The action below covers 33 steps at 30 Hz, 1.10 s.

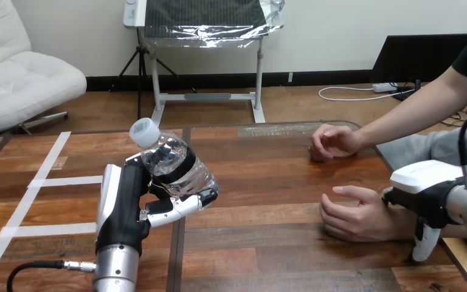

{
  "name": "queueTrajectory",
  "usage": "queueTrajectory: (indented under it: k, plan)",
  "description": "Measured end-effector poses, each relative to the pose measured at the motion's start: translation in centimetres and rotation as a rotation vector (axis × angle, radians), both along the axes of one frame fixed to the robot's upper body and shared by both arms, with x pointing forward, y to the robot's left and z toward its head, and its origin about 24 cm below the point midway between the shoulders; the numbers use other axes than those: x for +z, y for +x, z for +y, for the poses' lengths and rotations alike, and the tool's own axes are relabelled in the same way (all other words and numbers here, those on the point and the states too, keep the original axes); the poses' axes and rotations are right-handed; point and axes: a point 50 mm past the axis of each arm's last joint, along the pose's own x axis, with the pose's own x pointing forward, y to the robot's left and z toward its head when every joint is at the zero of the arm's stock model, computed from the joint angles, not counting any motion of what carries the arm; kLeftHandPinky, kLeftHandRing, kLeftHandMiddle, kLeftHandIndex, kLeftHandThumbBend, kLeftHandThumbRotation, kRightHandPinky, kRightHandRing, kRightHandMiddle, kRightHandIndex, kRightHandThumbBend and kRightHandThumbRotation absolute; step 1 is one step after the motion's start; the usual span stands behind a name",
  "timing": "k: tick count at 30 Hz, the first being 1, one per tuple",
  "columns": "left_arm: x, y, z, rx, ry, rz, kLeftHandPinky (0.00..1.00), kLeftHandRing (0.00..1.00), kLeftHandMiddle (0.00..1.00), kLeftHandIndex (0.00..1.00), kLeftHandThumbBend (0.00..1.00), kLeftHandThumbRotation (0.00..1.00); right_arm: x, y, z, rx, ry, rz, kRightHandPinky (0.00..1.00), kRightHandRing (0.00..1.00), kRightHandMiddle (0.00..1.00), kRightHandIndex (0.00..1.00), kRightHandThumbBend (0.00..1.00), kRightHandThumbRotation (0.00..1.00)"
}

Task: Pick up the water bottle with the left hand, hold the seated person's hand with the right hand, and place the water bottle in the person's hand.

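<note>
Above the bench, the left robot hand grips the raised water bottle, the right robot hand sits at the wrist of the person's nearer hand (whether it grasps, I cannot tell), and the handover is not yet done.

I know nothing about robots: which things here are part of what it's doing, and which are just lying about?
In the job: the bottle, gripped in the left robot hand; the person's lower hand; the right robot hand at its wrist.
Just there: the person's upper hand, on the table; white tape strips.
</note>
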Motion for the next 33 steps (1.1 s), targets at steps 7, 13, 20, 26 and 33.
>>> queueTrajectory:
  k: [7,13,20,26,33]
  plan:
    - [0.0,0.0,0.0,-0.003,0.002,-0.001,0.37,0.39,0.43,0.51,0.58,0.0,-0.4,0.2,-0.4,-0.022,-0.014,0.013,0.81,0.86,0.87,0.85,0.75,0.17]
    - [0.0,0.0,0.1,-0.004,0.006,-0.001,0.37,0.39,0.43,0.51,0.58,0.0,-0.7,0.2,-0.8,-0.037,-0.03,0.011,0.78,0.84,0.86,0.86,0.74,0.2]
    - [0.1,-0.1,0.2,-0.006,0.008,-0.009,0.38,0.39,0.43,0.51,0.57,0.0,-0.9,0.3,-1.1,-0.053,-0.026,0.003,0.75,0.83,0.85,0.85,0.73,0.2]
    - [0.1,-0.1,0.2,-0.007,0.009,-0.008,0.38,0.4,0.44,0.51,0.57,0.0,-0.8,0.3,-1.2,-0.071,-0.015,-0.011,0.75,0.83,0.85,0.86,0.72,0.2]
    - [0.0,-0.2,0.2,-0.007,0.01,-0.004,0.38,0.4,0.44,0.52,0.57,0.0,-0.8,0.3,-1.3,-0.087,-0.01,-0.019,0.73,0.82,0.85,0.86,0.71,0.21]
